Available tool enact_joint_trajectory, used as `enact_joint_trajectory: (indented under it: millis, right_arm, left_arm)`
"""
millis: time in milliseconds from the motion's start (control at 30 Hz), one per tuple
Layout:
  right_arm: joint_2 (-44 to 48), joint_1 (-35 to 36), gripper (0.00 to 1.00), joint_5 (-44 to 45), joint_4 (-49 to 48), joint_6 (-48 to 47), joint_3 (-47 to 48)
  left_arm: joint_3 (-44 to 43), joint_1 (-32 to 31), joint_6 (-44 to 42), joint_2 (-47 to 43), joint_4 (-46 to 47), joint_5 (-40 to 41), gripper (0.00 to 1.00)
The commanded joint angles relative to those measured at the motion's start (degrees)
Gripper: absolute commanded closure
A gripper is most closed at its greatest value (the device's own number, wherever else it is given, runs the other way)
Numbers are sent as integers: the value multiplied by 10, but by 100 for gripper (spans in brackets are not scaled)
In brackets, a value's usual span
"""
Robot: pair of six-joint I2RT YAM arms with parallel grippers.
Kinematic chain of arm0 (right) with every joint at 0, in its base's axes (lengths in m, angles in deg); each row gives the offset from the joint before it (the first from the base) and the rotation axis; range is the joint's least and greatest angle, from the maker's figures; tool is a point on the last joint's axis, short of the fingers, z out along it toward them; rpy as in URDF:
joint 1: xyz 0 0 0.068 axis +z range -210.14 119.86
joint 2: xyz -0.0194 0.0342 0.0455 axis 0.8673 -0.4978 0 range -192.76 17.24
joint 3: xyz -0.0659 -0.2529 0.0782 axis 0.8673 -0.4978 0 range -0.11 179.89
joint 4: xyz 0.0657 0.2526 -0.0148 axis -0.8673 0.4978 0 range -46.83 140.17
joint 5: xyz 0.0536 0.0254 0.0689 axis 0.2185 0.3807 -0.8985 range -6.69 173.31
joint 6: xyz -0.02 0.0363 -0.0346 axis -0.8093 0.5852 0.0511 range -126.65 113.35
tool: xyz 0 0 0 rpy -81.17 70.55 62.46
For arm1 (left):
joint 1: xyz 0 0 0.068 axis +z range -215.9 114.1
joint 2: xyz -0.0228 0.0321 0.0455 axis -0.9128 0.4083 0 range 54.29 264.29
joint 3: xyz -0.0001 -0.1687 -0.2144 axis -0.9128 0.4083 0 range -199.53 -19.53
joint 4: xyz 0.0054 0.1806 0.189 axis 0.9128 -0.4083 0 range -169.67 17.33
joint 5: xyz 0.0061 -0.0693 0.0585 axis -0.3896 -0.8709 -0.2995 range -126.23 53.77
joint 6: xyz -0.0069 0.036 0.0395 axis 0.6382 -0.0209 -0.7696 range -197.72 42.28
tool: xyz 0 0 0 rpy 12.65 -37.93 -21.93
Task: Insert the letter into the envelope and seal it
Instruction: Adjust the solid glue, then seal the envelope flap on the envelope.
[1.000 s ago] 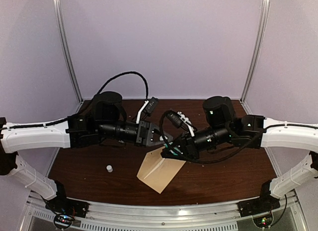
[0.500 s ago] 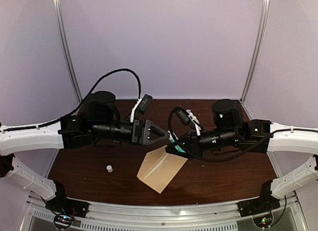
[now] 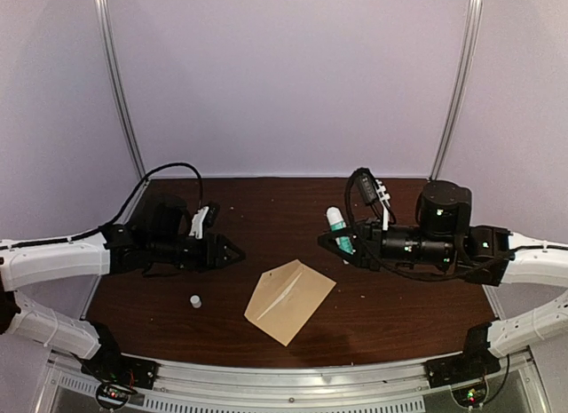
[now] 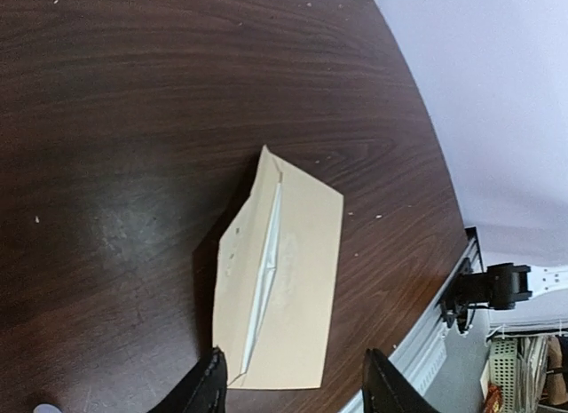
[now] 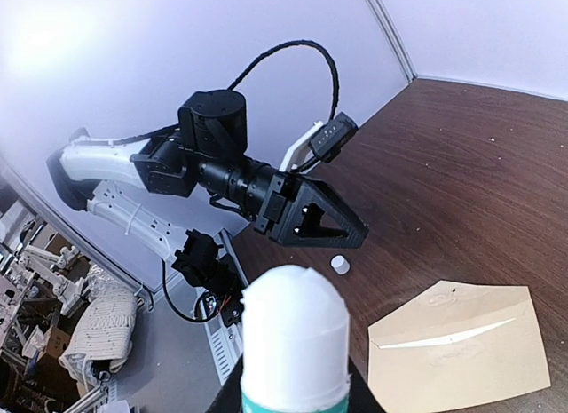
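The tan envelope [image 3: 290, 300] lies flat on the brown table, flap open, with a thin pale strip along the flap edge. It also shows in the left wrist view [image 4: 284, 280] and the right wrist view [image 5: 461, 346]. The letter is hidden; no separate cream sheet shows. My left gripper [image 3: 238, 253] is open and empty, to the left of the envelope, its fingertips [image 4: 216, 364] apart above the bare table. My right gripper [image 3: 335, 244] is shut on a white glue stick [image 3: 337, 225] with a green band [image 5: 295, 342], to the right of the envelope and apart from it.
A small white cap [image 3: 194, 300] sits on the table left of the envelope, and shows in the right wrist view [image 5: 339, 265]. The metal rail [image 3: 284, 386] runs along the table's near edge. Pale walls close the back and sides.
Both arms have drawn apart from above the envelope: the left arm back to the left, the right arm to the right with the glue stick. The envelope has stayed in place.
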Motion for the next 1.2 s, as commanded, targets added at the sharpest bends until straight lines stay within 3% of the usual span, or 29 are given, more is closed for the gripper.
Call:
enact_joint_trajectory:
  millis: [0, 233, 533, 867, 1167]
  right_arm:
    - [3, 1, 100, 38, -20, 16, -9]
    - [-7, 1, 100, 39, -25, 19, -3]
    - [-9, 1, 100, 36, -19, 15, 1]
    - [-6, 2, 100, 33, -12, 9, 9]
    - [2, 1, 100, 33, -14, 14, 2]
  left_arm:
    - [5, 18, -43, 45, -9, 14, 49]
    - [-6, 23, -74, 146, -9, 21, 62]
    - [-19, 23, -91, 217, 5, 10, 70]
    - [-27, 19, -101, 252, 10, -9, 79]
    - [-52, 11, -113, 280, 9, -19, 82]
